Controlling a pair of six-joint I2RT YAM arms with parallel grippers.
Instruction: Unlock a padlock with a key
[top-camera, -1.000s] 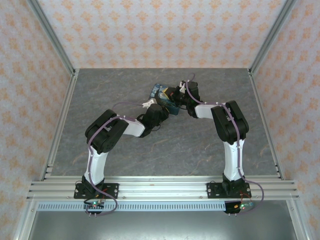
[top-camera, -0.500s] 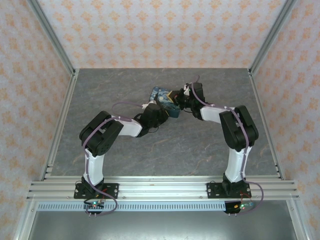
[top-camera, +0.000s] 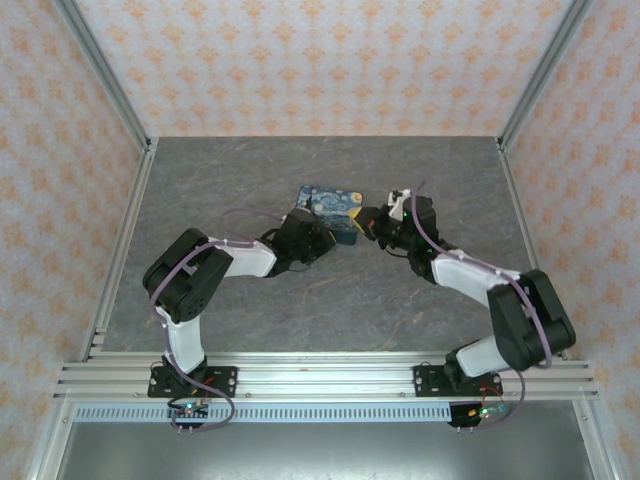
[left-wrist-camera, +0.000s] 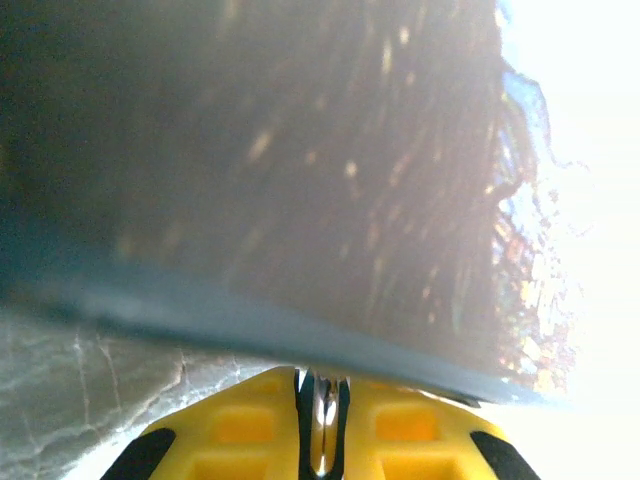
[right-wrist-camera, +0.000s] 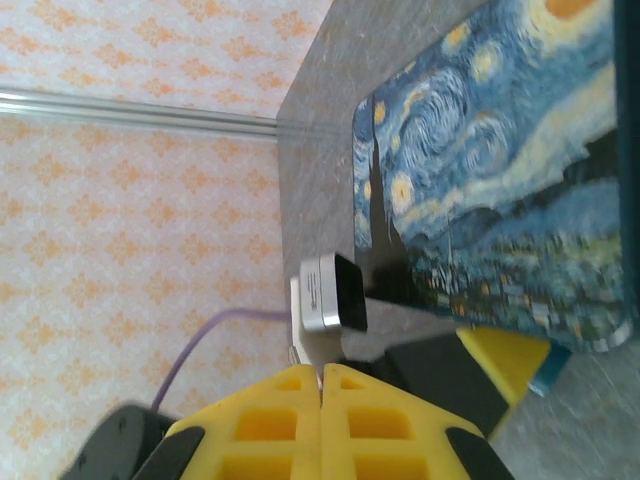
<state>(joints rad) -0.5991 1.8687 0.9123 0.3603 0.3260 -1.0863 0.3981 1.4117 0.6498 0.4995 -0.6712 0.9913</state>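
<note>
Looking down from above, two black-and-white robot arms reach across a grey stone-patterned tabletop (top-camera: 200, 180) toward a dark blue box (top-camera: 330, 202) covered in swirling blue and yellow artwork, which lies flat near the middle. The left end effector (top-camera: 322, 238) is at the box's near edge. The right end effector (top-camera: 372, 222) sits just beside the box's right side. Orange-patterned walls (top-camera: 300, 60) surround the tabletop.

From the left wrist, the dark side of the box looms very close and blurred overhead. Below it, the left end effector's yellow fingers (left-wrist-camera: 230, 440) are almost together, pinching the thin silvery part of the padlock (left-wrist-camera: 321, 420).

From the right wrist, the right end effector's yellow fingers are pressed fully together. Beyond them the box lies on the tabletop. At its corner one yellow finger of the left end effector shows, with a small bluish-teal bit of the padlock sticking out beside it. A small silver-and-black block (right-wrist-camera: 332, 292) sits on the left arm nearby.
</note>
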